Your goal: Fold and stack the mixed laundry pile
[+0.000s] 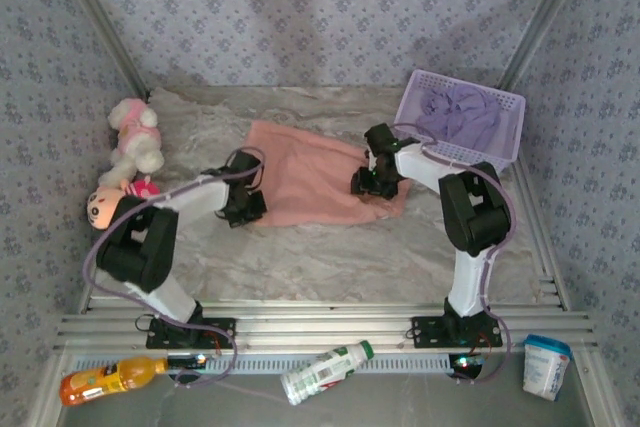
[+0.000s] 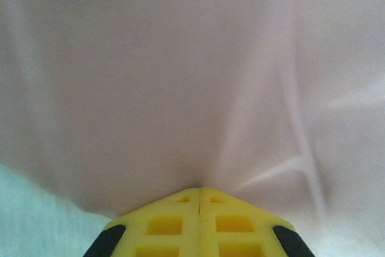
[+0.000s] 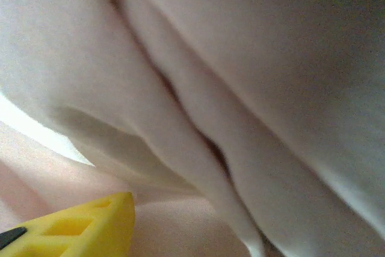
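Note:
The salmon-pink shorts [image 1: 310,172] lie spread flat at the table's middle. My left gripper [image 1: 252,209] sits at their near-left edge. In the left wrist view its yellow jaws [image 2: 199,192] are pressed together, pinching the pink fabric [image 2: 180,76], which puckers into creases at the tips. My right gripper [image 1: 372,187] rests on the shorts' right edge. The right wrist view has thick pink folds [image 3: 240,88] and one yellow finger [image 3: 90,224] at lower left; cloth hides the other. The lavender shirt [image 1: 460,112] lies bunched in the basket.
The lavender mesh basket [image 1: 415,87] stands at back right. Plush toys [image 1: 133,142] and a doll [image 1: 105,202] lie at far left. Along the near edge, beyond metal rails, are an orange bottle [image 1: 105,379], a white bottle [image 1: 322,372] and a cup [image 1: 546,365].

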